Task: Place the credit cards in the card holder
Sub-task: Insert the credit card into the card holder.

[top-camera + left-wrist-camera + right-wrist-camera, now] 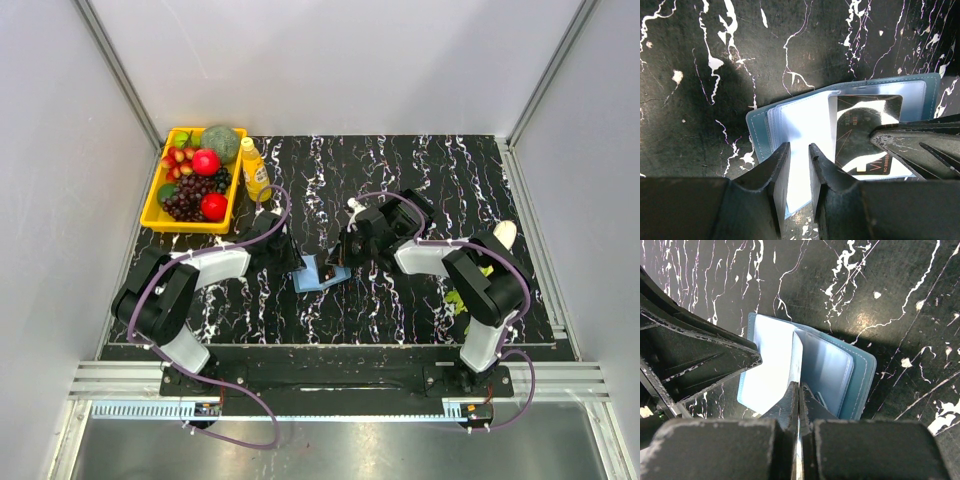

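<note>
Underneath everything, a black table (pixel 420 180) veined with white. At its far left corner, a yellow tray (pixel 150 212) heaped with fruit, and a yellow bottle (pixel 254 168) upright just beside the tray's right edge. Toward the table's right side, a pale oval object beyond the elbow of the right arm (pixel 440 258).

Reaching in from the near edge, that arm and the left arm (pixel 200 268), both bent inward and meeting at mid-table.

Between the two wrists, flat on the table and spread open, the card holder (pixel 318 277): blue cover (pixel 757 131) outside, pale clear sleeves inside, several leaves fanned up from the spine (pixel 862 375).

Down on the holder's near edge, the left gripper (pixel 799 147), loosened to a narrow slit, fingertips (pixel 782 155) touching the pale page. Nothing visibly clamped in that slit, only the leaf showing through it. From the right wrist, the same gripper visible as a dark wedge resting on the holder's left-hand page.

Opposite it, the right gripper (pixel 799 386), clenched flat with both fingers pressed together on a thin credit card (pixel 860 125), dark, glossy, faintly lettered. From the left wrist, seen lying over the holder's right-hand page at the mouth of a clear sleeve; impossible to tell how far inside. From the right wrist, seen edge-on as a thin blade (pixel 798 360) among the leaves.
</note>
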Robot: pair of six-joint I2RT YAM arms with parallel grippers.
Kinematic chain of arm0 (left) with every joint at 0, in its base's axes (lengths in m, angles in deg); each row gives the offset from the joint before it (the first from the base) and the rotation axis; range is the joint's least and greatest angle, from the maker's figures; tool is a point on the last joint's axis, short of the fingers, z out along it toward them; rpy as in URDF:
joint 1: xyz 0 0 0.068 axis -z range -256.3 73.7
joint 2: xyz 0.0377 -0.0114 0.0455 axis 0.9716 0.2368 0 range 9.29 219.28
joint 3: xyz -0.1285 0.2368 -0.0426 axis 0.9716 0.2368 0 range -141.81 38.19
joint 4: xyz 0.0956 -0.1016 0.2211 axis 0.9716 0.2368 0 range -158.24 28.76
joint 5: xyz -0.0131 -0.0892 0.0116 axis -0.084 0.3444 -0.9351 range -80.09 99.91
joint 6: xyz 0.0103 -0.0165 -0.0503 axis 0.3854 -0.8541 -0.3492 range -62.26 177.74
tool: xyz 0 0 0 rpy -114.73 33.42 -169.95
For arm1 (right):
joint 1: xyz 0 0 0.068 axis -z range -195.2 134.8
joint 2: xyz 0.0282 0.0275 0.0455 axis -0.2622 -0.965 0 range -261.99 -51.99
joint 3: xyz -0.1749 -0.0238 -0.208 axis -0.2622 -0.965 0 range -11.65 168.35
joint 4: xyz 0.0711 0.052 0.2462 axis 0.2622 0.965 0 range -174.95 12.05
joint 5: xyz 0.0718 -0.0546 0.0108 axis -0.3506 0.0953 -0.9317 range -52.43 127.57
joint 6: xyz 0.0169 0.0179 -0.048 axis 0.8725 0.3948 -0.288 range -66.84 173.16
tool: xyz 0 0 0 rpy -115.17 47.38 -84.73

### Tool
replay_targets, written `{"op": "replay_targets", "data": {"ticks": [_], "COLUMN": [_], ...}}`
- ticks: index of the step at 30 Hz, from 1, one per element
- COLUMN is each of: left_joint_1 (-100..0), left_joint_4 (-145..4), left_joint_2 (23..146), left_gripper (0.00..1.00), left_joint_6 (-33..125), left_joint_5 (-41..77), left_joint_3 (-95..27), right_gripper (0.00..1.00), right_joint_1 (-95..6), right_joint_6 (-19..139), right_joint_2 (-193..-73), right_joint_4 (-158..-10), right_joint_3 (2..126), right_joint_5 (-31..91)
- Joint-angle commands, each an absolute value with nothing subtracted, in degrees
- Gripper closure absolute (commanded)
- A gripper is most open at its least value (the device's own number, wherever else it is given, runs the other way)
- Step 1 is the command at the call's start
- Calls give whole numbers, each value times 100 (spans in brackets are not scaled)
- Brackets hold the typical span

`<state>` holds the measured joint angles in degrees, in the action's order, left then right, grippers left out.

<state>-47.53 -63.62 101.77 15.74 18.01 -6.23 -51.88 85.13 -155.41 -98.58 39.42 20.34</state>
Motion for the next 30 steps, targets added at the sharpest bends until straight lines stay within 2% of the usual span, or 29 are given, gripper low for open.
{"op": "replay_targets", "data": {"ticks": [1,3,8,17,21,30], "left_joint_1": [-4782,-4782,-4782,-4791,-4791,-4791], "left_joint_4": [-5602,-5646,-5620,-5681,-5690,-5717], "left_joint_2": [10474,10456,10518,10430,10438,10464], "left_gripper": [73,71,71,68,62,58], "left_joint_6": [1819,1819,1801,1757,1748,1661], "left_joint_5": [1360,1369,1404,1466,1448,1334], "left_joint_3": [-443,-434,-488,-400,-373,-426], "right_gripper": [100,100,100,100,100,100], "right_joint_1": [-5185,-5194,-5202,-5369,-5387,-5484], "right_joint_6": [8506,8542,8480,8920,8841,8296], "right_joint_2": [-15597,-15614,-15650,-15860,-15861,-15614], "right_joint_4": [-9690,-9786,-10146,-10656,-10657,-9981], "right_joint_3": [4038,4004,3661,3388,3379,3494], "right_joint_5": [2009,1762,2359,2447,2281,1921]}}
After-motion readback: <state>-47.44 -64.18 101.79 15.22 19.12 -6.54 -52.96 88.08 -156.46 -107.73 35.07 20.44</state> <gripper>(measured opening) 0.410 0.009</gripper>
